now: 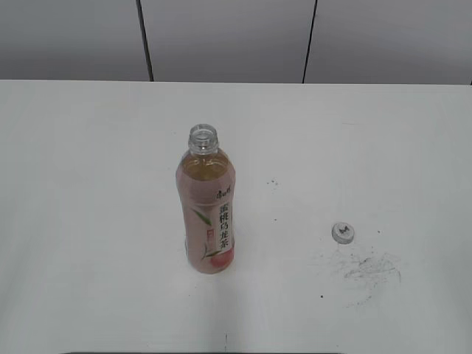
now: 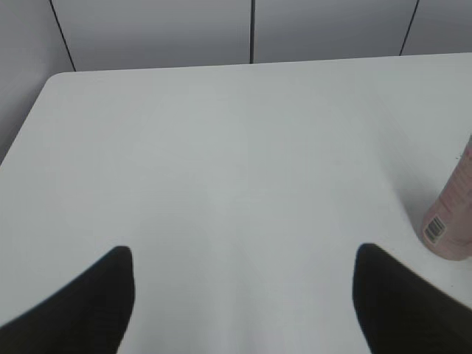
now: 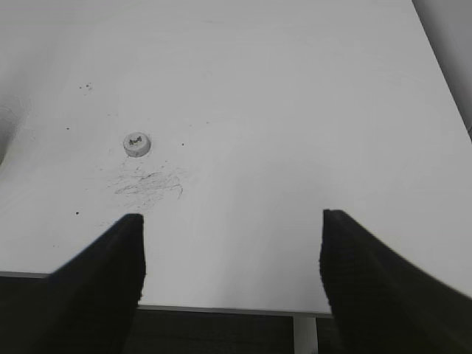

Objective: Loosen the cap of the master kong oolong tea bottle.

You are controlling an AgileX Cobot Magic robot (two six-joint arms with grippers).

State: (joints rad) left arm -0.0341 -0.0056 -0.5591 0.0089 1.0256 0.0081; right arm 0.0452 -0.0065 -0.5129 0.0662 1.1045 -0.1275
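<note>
The master kong oolong tea bottle (image 1: 207, 206) stands upright near the middle of the white table, its neck open with no cap on it. Its base shows at the right edge of the left wrist view (image 2: 450, 217). The cap (image 1: 342, 232) lies flat on the table to the right of the bottle, apart from it, and also shows in the right wrist view (image 3: 137, 143). My left gripper (image 2: 243, 258) is open and empty over bare table left of the bottle. My right gripper (image 3: 232, 225) is open and empty near the table's front edge. Neither gripper shows in the exterior view.
Dark scuff marks (image 1: 365, 269) lie on the table just right of and in front of the cap. The table's front edge (image 3: 221, 306) runs under my right gripper. A grey panelled wall (image 1: 236, 37) stands behind the table.
</note>
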